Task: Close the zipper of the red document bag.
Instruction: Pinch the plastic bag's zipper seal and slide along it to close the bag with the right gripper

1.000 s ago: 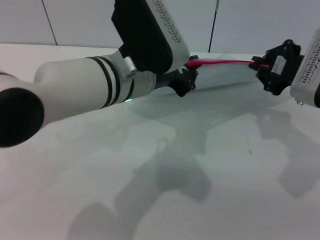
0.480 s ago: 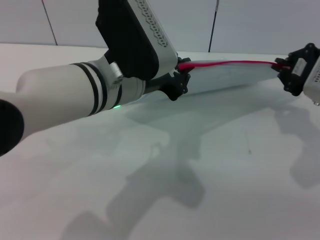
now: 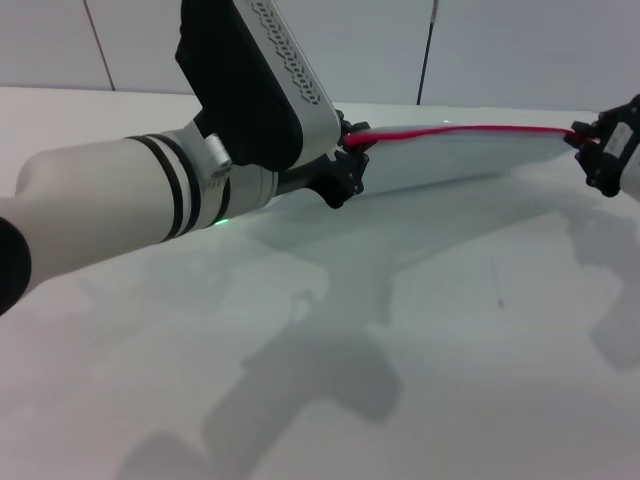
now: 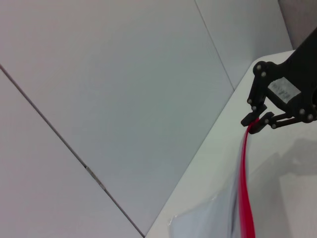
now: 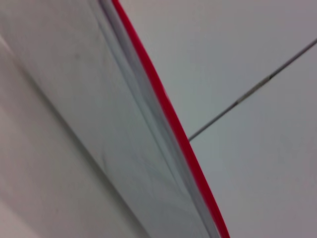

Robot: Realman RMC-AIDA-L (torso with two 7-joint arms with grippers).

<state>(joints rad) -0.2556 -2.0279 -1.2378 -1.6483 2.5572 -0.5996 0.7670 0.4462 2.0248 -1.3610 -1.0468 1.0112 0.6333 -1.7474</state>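
The red document bag (image 3: 450, 158) stands on its long edge at the back of the table, translucent and pale, with the zipper (image 3: 470, 129) running along its top as a thin red strip. My left gripper (image 3: 348, 160) is shut on the bag's left end, where the red strip begins. At the far right, my right gripper (image 3: 592, 148) pinches the strip's other end. The left wrist view shows the right gripper (image 4: 256, 120) shut on the zipper (image 4: 244, 188) above the bag (image 4: 208, 220). In the right wrist view, the zipper (image 5: 168, 111) borders the bag's face (image 5: 89, 99).
The white table (image 3: 450, 330) stretches in front of the bag, carrying only the arms' shadows. My thick left forearm (image 3: 120, 210) crosses the left half of the head view. Grey wall panels (image 3: 500, 50) stand behind the table.
My right gripper has slid right along the red zipper, away from the left gripper, to the frame's edge. The left arm has drifted slightly left, and the strip between them now looks longer and straighter.
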